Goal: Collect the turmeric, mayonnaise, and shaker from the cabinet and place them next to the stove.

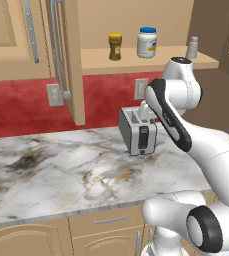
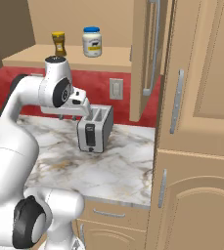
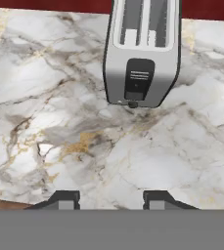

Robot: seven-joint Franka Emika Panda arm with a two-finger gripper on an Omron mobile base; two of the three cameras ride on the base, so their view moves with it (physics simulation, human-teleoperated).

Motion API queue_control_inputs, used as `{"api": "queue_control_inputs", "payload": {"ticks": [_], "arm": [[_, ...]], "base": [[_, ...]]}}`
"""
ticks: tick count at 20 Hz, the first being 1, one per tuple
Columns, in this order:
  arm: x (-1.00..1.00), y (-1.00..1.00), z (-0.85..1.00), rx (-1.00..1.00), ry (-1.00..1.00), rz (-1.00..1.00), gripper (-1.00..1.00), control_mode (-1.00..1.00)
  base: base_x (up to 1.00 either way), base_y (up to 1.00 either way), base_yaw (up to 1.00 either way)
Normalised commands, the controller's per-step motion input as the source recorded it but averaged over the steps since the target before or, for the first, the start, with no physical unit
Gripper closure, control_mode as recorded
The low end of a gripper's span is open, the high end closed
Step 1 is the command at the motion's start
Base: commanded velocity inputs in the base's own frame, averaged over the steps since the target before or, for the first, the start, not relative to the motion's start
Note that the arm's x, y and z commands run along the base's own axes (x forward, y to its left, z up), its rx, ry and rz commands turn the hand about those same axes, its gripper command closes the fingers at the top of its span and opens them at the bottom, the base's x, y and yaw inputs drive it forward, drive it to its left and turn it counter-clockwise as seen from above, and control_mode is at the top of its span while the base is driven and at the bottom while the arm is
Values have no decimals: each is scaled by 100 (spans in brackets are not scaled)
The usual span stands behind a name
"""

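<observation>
The cabinet stands open, its door [image 1: 68, 60] [image 2: 147, 49] swung out over the counter. On its bottom shelf stand the turmeric [image 1: 115, 46] [image 2: 59, 43], an amber jar with a yellow lid, the mayonnaise [image 1: 147, 42] [image 2: 92, 42], white with a blue lid, and at the right end the slim grey shaker [image 1: 192, 47]. My gripper [image 3: 111, 197] hangs below the shelf, over the marble counter just in front of the toaster. It points down, open, with nothing between its fingertips. The stove is out of view.
A steel two-slot toaster [image 1: 137, 131] [image 2: 95, 128] [image 3: 142, 53] stands on the marble counter [image 1: 61, 170] under the shelf. The open door's edge hangs left of the toaster. A tall tan cabinet [image 2: 196, 122] borders the counter on the right. Wall outlets [image 1: 141, 89] sit on the red backsplash.
</observation>
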Motion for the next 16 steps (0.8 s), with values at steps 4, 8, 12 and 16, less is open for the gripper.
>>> {"api": "queue_control_inputs", "payload": {"ticks": [4, 8, 12, 16], "arm": [[-7, 0, 0, 0, -2, 0, -100, -100], [-18, -1, 0, 0, -15, -13, -100, -100], [-26, 0, 3, 0, -34, -39, -100, -100], [-17, -7, 25, 0, -32, -42, -100, -100]], "base": [[0, 0, 0], [0, 0, 0], [0, 0, 0], [0, 0, 0]]}}
